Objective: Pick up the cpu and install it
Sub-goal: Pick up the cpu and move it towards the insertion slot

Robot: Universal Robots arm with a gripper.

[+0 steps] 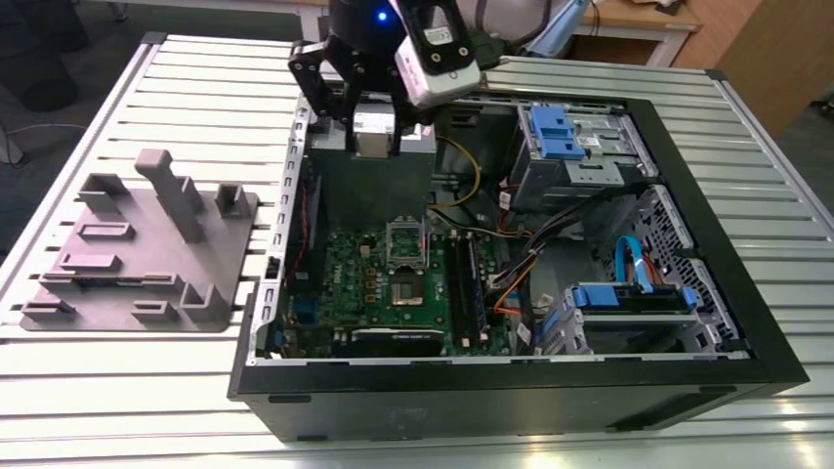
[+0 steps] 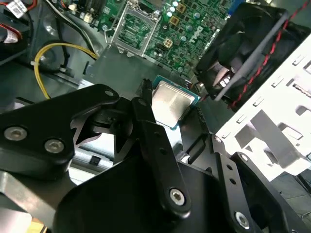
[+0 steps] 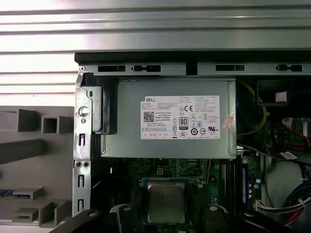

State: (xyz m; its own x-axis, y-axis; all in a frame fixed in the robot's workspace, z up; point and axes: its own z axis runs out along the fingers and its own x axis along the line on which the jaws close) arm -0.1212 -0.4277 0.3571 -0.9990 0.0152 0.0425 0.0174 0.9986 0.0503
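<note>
My gripper [image 1: 375, 125] hangs over the far end of the open computer case, above the grey power supply [image 3: 167, 124]. It is shut on the cpu [image 2: 171, 103], a small flat square chip with a silvery top and a green rim, held by its edges between the black fingers [image 2: 146, 121]. In the first wrist view the cpu [image 3: 166, 202] sits between the two fingers, over the green motherboard [image 1: 378, 293]. The motherboard socket [image 1: 406, 289] lies lower in the case, nearer the front, with its metal frame [image 1: 402, 240] standing up. The socket [image 2: 136, 26] is apart from the chip.
A grey parts fixture [image 1: 137, 249] lies on the slatted table at the exterior view's left. Inside the case are blue drive cages [image 1: 563, 132], a yellow cable [image 2: 41, 60], bundled wires [image 1: 521, 264] and a black fan [image 2: 243, 43] close to the gripper.
</note>
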